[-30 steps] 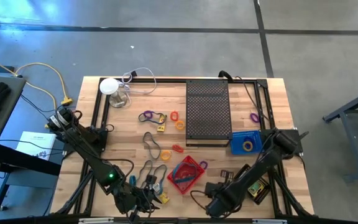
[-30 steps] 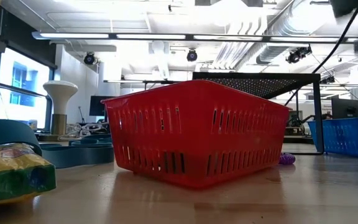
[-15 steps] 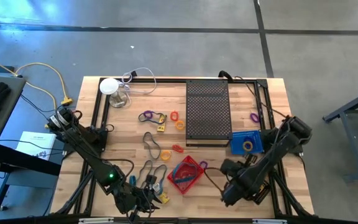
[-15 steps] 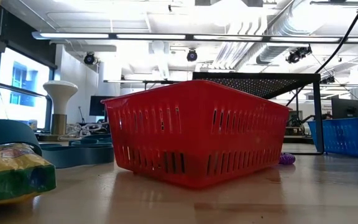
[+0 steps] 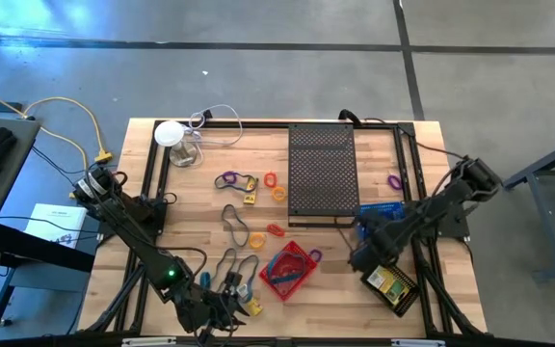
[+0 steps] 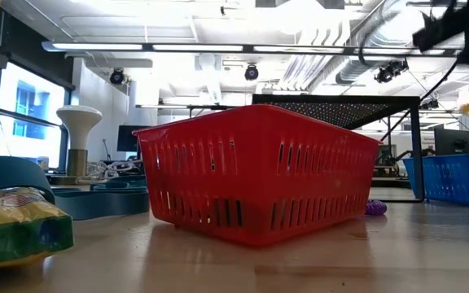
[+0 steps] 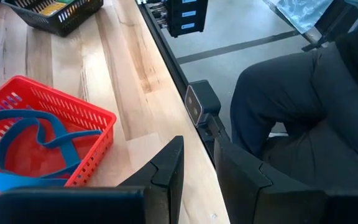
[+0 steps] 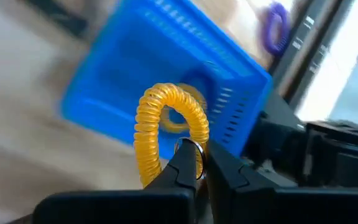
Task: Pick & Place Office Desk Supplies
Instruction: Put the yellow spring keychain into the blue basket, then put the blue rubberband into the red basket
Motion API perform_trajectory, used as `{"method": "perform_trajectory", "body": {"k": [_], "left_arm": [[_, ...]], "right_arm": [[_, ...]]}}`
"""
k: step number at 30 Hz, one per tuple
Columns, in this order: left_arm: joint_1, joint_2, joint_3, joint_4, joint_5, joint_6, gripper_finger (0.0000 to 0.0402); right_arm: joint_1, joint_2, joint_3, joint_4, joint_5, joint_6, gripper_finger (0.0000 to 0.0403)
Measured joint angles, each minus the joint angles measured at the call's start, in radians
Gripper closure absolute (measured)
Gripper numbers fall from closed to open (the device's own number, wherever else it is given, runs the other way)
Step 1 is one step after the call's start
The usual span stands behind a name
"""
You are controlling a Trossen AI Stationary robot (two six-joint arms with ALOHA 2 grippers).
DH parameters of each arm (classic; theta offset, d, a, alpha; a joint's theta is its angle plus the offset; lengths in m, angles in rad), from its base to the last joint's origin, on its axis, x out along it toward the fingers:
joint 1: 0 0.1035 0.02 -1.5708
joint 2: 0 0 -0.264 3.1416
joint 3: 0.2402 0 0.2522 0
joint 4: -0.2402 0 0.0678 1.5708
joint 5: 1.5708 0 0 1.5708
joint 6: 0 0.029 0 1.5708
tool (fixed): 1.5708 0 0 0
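**Right arm carries a yellow coil loop up to the blue basket**

Nearest the front edge of the table, the left gripper [image 5: 222,310] waits raised beside the red basket [image 5: 290,269], its fingers a small way apart with nothing between them; blue bands [image 7: 36,134] lie inside that basket.

Farther back on the right, the right gripper [image 8: 197,163] is pinched fully closed on the metal ring of a yellow coil loop [image 8: 166,127]. The loop stands up from the fingertips as a tall arch, its long axis running away from the gripper toward the blue basket [image 8: 160,81] just beyond it. In the high view the right gripper [image 5: 362,249] sits at the near edge of that basket.

A second ago this arm was down near the table's front edge, beside the small black tray [image 5: 390,284]; it has since swung back toward the blue basket, leaving the tray uncovered. The left arm has not moved.
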Motion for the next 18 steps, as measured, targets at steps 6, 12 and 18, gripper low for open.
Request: {"method": "perform_trajectory", "body": {"k": [6, 12, 18], "left_arm": [[0.006, 0.000, 0.000, -0.006, -0.001, 0.000, 0.0316], [0.006, 0.000, 0.000, -0.006, 0.000, 0.000, 0.0316], [0.006, 0.000, 0.000, -0.006, -0.001, 0.000, 0.0316]], "right_arm": [[-0.073, -0.035, -0.131, 0.047, -0.004, 0.001, 0.0390], [-0.110, -0.035, -0.187, 0.067, -0.010, 0.000, 0.0342], [-0.113, -0.035, -0.186, 0.078, -0.031, -0.001, 0.0274]]}}
